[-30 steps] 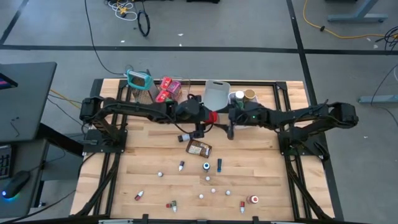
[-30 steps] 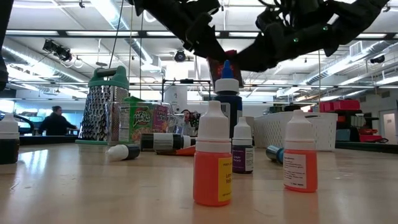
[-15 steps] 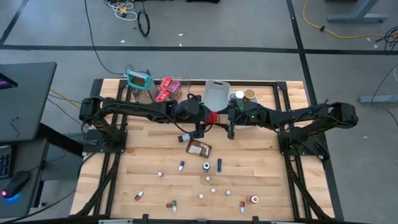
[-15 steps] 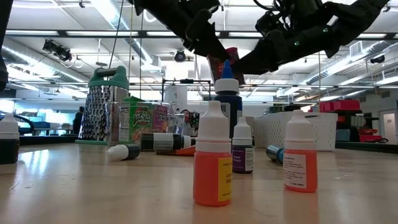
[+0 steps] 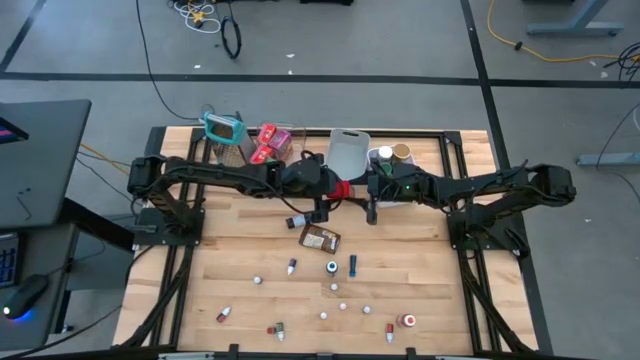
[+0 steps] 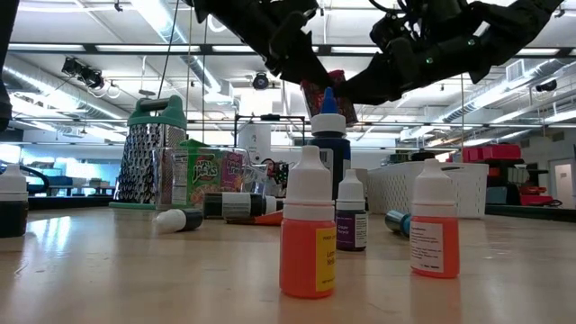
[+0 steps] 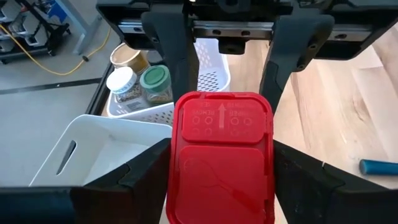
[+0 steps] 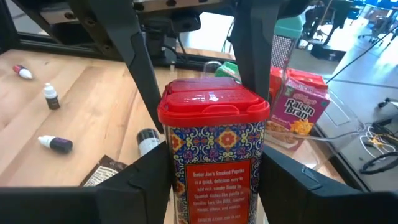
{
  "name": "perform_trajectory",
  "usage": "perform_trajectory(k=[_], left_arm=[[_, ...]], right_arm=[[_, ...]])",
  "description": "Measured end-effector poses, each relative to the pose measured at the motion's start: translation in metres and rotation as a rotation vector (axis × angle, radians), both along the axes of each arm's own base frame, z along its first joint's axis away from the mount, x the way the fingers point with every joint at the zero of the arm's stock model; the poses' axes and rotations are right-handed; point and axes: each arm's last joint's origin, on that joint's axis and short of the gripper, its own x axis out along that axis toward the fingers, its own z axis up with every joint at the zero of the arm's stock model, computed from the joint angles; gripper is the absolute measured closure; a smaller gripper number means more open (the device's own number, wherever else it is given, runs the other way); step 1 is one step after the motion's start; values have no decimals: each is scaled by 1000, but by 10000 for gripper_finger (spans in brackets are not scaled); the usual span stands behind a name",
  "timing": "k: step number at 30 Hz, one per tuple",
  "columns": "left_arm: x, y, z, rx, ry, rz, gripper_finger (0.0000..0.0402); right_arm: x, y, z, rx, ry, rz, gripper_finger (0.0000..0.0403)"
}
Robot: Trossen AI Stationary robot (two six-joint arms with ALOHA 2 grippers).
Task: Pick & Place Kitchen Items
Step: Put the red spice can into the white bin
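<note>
Both arms meet above mid-table: the left gripper [image 5: 328, 190] and right gripper [image 5: 368, 190] each clasp the red-lidded spice tin [image 8: 214, 146], a handover in progress. Lidded jars [image 7: 140, 84] already fill the white basket [image 7: 211, 53]; many dropper bottles [image 6: 306, 225] remain loose.

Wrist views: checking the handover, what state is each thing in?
red-lidded tin: upright, lid shut, off the table
left gripper: shut on the tin
right gripper: around the tin
jars: lidded, upright in white basket
purple dropper bottle: capped, lying down
</note>
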Motion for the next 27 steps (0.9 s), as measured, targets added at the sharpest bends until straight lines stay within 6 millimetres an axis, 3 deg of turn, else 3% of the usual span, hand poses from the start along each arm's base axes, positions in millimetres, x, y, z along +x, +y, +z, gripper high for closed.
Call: perform_trajectory(k=[17, 27], left_arm=[[1, 0, 1, -14, -19, 9, 126], [-1, 5, 2, 60, -24, 196, 116]], right_arm=[[-1, 0, -3, 1, 30, -9, 194], [-16, -6, -12, -74, 223, -257, 193]])
